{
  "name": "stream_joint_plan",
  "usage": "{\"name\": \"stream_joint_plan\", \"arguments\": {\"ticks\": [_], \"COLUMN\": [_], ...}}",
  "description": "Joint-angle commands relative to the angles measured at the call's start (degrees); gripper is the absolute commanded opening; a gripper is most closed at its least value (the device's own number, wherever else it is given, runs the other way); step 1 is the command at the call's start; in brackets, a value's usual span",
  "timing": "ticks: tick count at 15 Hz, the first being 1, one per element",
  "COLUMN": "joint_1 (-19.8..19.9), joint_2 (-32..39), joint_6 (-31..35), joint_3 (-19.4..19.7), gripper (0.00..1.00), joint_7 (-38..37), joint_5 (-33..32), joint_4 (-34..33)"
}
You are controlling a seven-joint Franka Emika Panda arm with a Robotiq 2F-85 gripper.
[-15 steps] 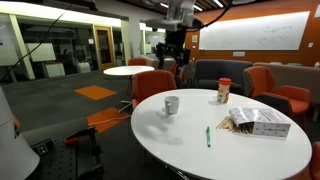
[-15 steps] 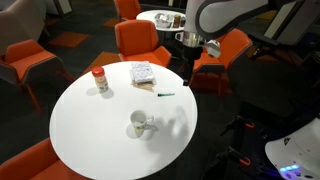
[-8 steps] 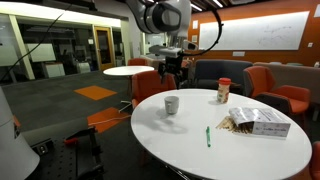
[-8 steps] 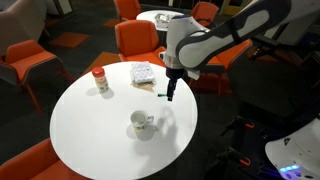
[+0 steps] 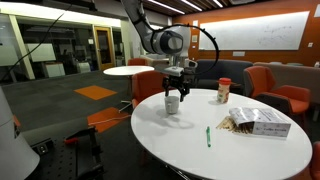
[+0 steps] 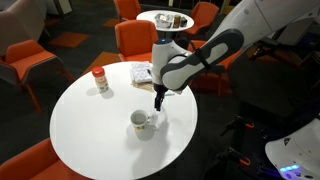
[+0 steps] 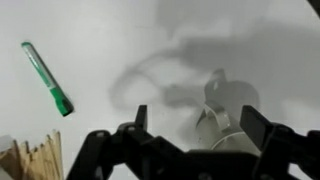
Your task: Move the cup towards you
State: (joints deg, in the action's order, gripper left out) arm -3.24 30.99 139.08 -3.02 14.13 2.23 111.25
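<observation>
The cup (image 6: 141, 123) stood upright on the round white worktop (image 6: 90, 135), near the middle and a little toward the edge where the arm reached in. It was a small cylinder, light grey to silvery, open at the top, with a loop handle on one side; in this exterior view the handle pointed toward the arm's side of the worktop. In an exterior view (image 5: 172, 104) it read as a pale, almost white mug against the worktop.

The gripper (image 6: 157, 101) hung just above and beside the cup, pointing down. In the wrist view the gripper (image 7: 196, 115) had its dark fingers (image 7: 140, 122) spread wide and released, with nothing clamped. The cup (image 7: 220, 128) showed at the bottom of that view between them, nearer one finger, its handle sticking up into the picture. Whether any finger touched the cup I could not tell.

A green pen (image 7: 47, 78) lay flat on the worktop, apart from the cup. A jar (image 6: 100, 81) with a red lid stood well apart, near the far rim. A box (image 6: 143, 73) lay near the rim beyond the gripper, and in an exterior view (image 5: 258, 122) it sat just beside the pen (image 5: 208, 136).
</observation>
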Motion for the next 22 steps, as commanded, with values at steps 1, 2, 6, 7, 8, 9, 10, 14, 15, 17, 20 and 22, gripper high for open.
{"name": "stream_joint_plan", "arguments": {"ticks": [1,2,6,7,8,9,10,14,15,17,20,22], "joint_1": [0.21,0.09,-0.71,-0.96,-1.14,-1.53,-1.95,-2.77,-2.64,-2.45,-1.73,-1.37], "joint_2": [5.08,6.44,11.74,12.77,13.75,14.65,15.51,17.75,18.22,18.76,19.12,19.05], "joint_6": [-1.15,-0.89,-2.03,-2.29,-2.79,-2.86,-3.14,-4.45,-4.88,-6.32,-8.26,-9.17], "joint_3": [-0.41,-0.38,-0.71,-0.94,-1.33,-1.36,-1.30,-1.08,-1.24,-1.32,-1.70,-1.53], "gripper": [1.00,1.00,1.00,1.00,1.00,1.00,0.96,0.62,0.53,0.35,0.08,0.00], "joint_7": [-2.76,-3.14,-5.77,-6.41,-6.56,-7.24,-8.01,-10.23,-10.05,-9.85,-9.03,-8.92], "joint_5": [-1.00,-0.98,-0.63,-0.53,-0.47,-0.60,-0.61,-0.58,-0.50,-0.45,-0.03,0.01], "joint_4": [-6.65,-8.21,-14.59,-15.89,-17.18,-18.27,-19.42,-22.68,-23.33,-24.08,-24.26,-23.88]}}
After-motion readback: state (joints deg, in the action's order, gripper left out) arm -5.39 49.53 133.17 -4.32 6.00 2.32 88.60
